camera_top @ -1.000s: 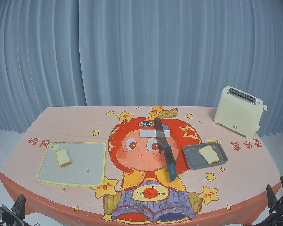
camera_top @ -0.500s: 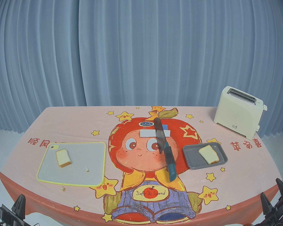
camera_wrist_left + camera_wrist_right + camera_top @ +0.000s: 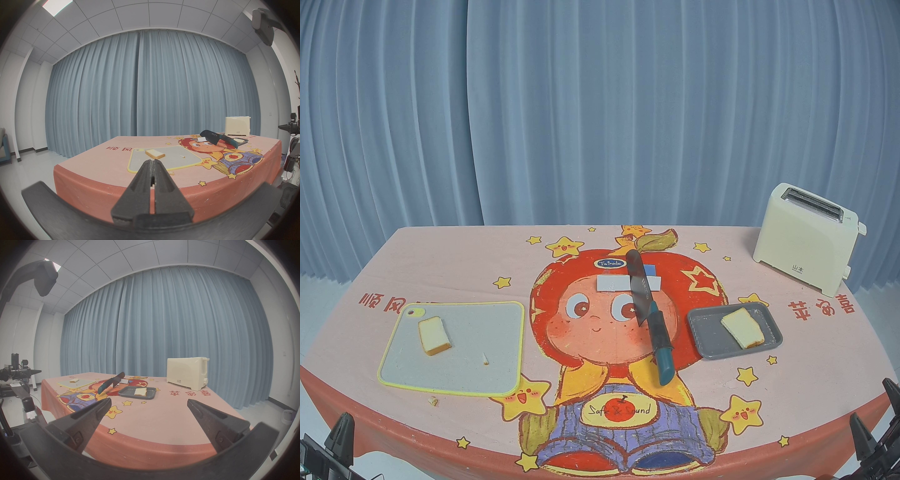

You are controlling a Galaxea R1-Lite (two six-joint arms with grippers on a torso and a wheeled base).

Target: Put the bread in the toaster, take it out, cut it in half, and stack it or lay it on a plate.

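One half slice of bread (image 3: 434, 335) lies on the grey cutting board (image 3: 481, 365) at the table's left. Another half slice (image 3: 742, 327) lies on the dark grey plate (image 3: 712, 340) at the right. The cream toaster (image 3: 807, 238) stands at the far right with empty slots. A knife (image 3: 650, 315) with a teal handle rests on a stand in the middle. My left gripper (image 3: 152, 176) is shut and hangs off the table's front left edge. My right gripper (image 3: 149, 418) is open, just off the front right edge, with nothing between its fingers.
A pink tablecloth (image 3: 487, 262) with a cartoon print covers the table. Small crumbs (image 3: 485, 359) lie on the board and one near its front edge. Blue curtains hang behind the table. A camera stand (image 3: 15, 371) is off to the side.
My right gripper has shifted slightly at the front right corner. The bread, knife and left gripper have stayed where they were.
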